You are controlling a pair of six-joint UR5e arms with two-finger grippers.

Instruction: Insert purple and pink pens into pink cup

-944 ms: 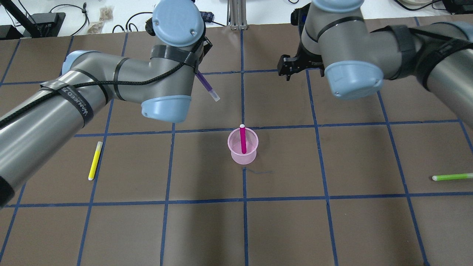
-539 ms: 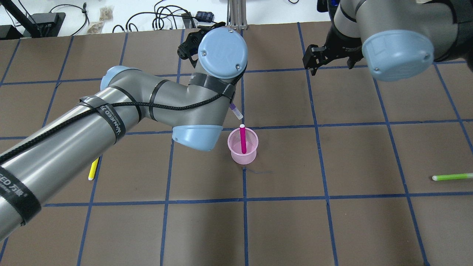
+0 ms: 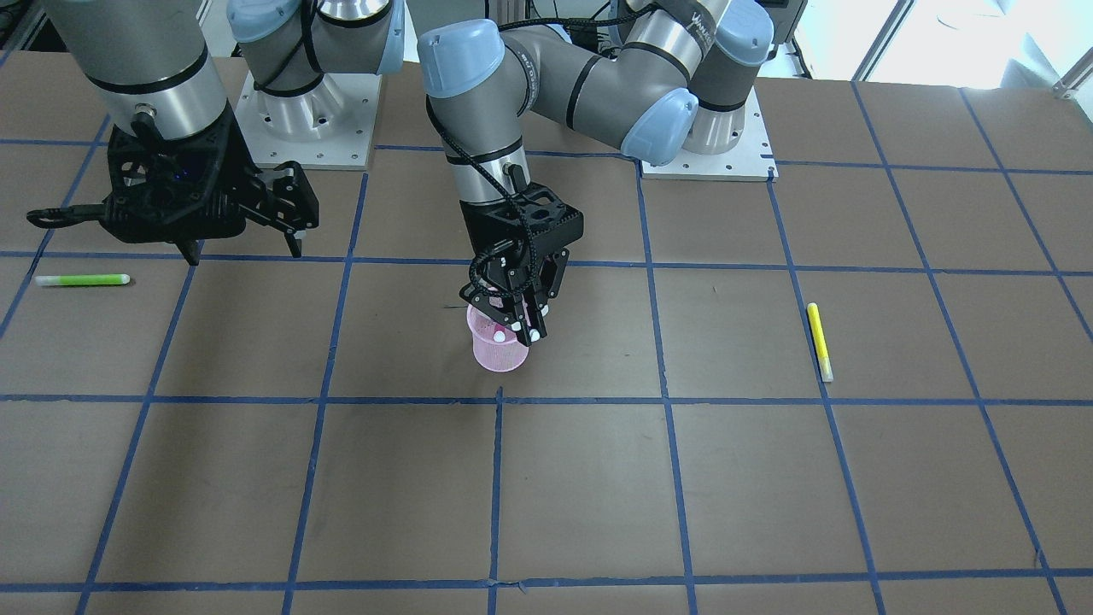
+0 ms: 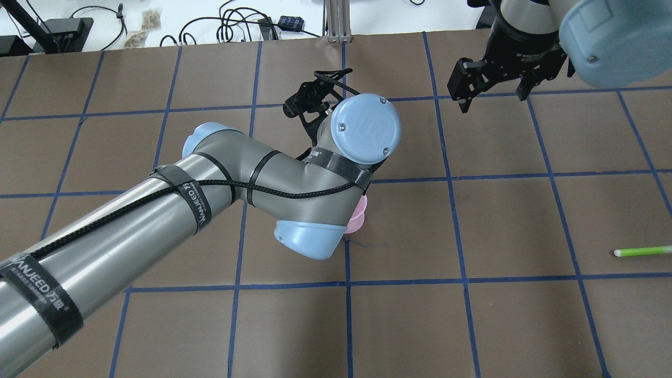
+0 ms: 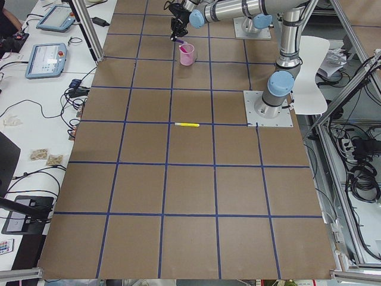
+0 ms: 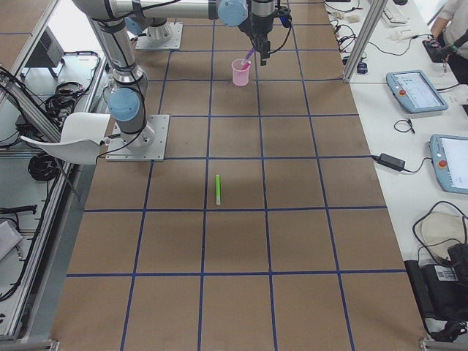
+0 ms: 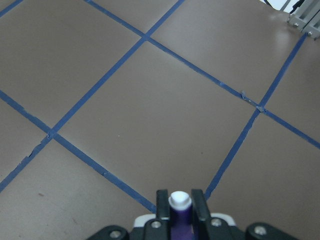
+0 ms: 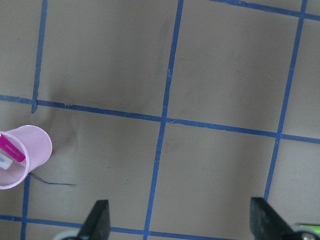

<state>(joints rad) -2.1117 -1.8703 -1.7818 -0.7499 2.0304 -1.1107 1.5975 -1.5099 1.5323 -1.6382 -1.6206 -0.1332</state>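
Observation:
The pink mesh cup point(image 3: 499, 352) stands at the table's middle with the pink pen point(image 8: 10, 148) leaning inside it. My left gripper point(image 3: 523, 325) hangs right over the cup's rim, shut on the purple pen point(image 7: 180, 216), whose white end points down at the cup. In the overhead view my left arm hides most of the cup point(image 4: 358, 216). The exterior right view shows the purple pen point(image 6: 251, 55) slanting down to the cup point(image 6: 240, 72). My right gripper point(image 4: 493, 100) is open and empty, well off to the cup's far right.
A yellow pen point(image 3: 818, 340) lies on the table on my left side. A green pen point(image 4: 641, 251) lies near the right edge. Blue tape lines grid the brown table. Cables and devices lie beyond the far edge.
My left arm has swung right and toward the cup with the purple pen, and now covers the cup in the overhead view. My right arm has drawn back to the right.

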